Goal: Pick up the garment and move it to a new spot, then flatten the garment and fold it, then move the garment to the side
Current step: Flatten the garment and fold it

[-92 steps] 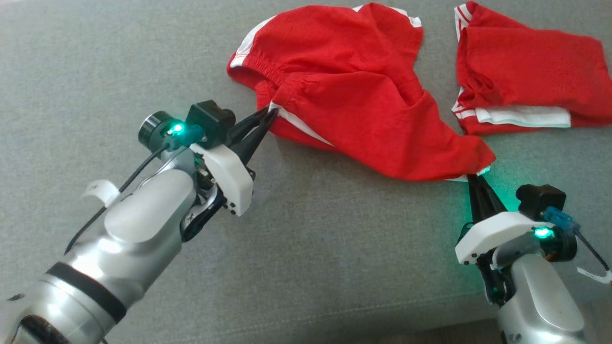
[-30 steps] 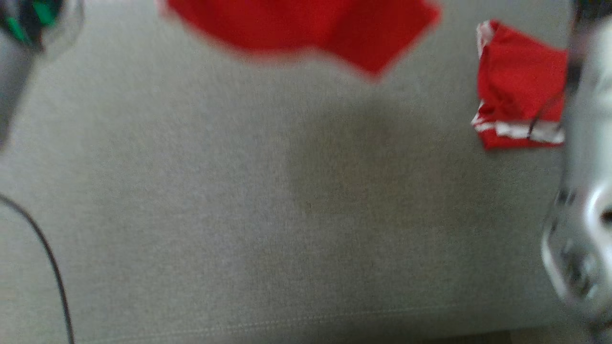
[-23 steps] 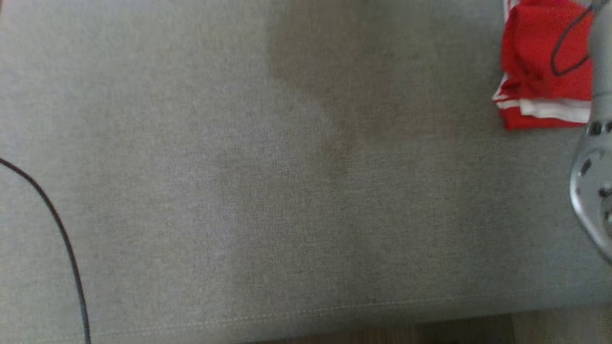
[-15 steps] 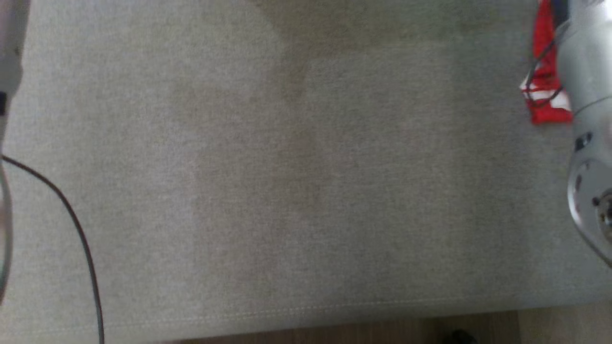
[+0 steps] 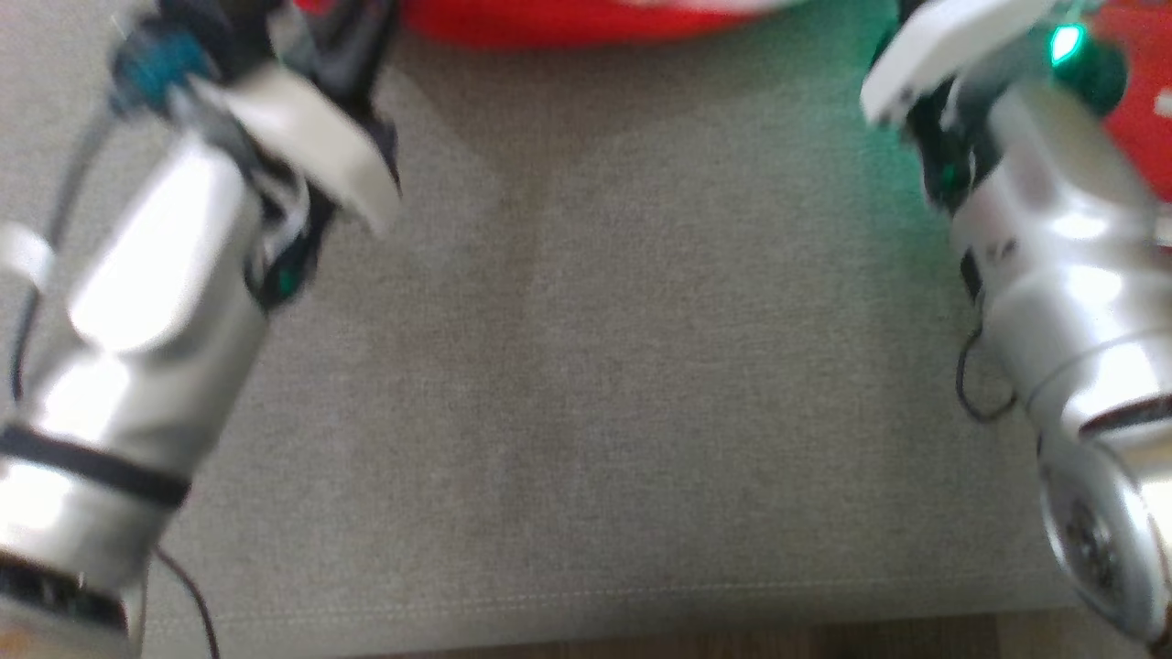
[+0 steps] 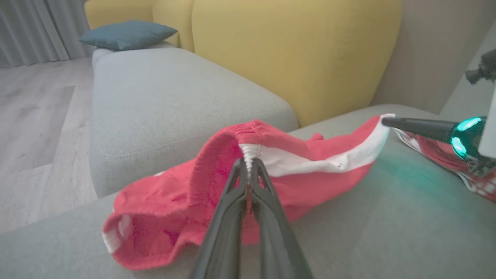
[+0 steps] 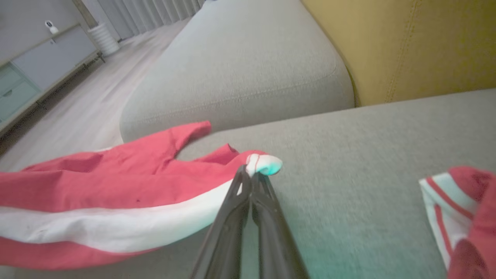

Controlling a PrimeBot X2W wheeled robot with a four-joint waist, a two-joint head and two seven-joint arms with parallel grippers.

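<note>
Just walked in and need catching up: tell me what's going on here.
The robot has red shorts pinched in both hands. The left hand is shut on the elastic waistband at the white side stripe; the right hand is shut on the stripe's far end. The shorts sag between them onto the grey sofa seat. Another red garment lies apart on the seat.

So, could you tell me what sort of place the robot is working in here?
Most likely a home living room: the work surface is a grey sofa seat with yellow back cushions, a blue throw pillow rests at its far end, and pale wood flooring runs to long curtains.
</note>
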